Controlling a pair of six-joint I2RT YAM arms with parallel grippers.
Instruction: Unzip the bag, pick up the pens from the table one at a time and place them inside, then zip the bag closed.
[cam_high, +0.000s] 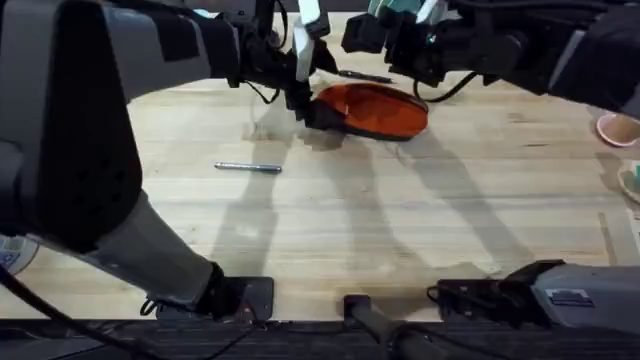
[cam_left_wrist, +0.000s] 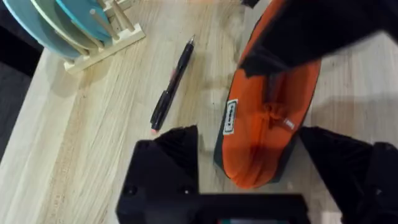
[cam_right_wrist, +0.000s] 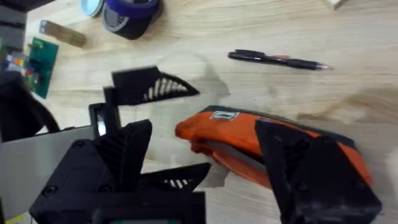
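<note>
- Orange fabric bag (cam_high: 372, 110) with dark base lies at twelve o'clock on the light wood-grain desk (cam_high: 400, 220)
- Left end effector (cam_left_wrist: 249, 152) has fingers apart, straddling the bag's end; right end effector (cam_right_wrist: 205, 158) also has fingers apart, over the other side
- Black pen (cam_left_wrist: 171, 86) lies just beside the bag; silver pen (cam_high: 248, 167) at ten o'clock, well apart
- Judgement: pin one end, pull the zip along the seam; soft cloth will bunch

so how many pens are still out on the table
2. A silver pen lies alone on the table, nearer the arm bases than the bag. A black pen lies just beyond the bag. None shows inside the bag.
</note>
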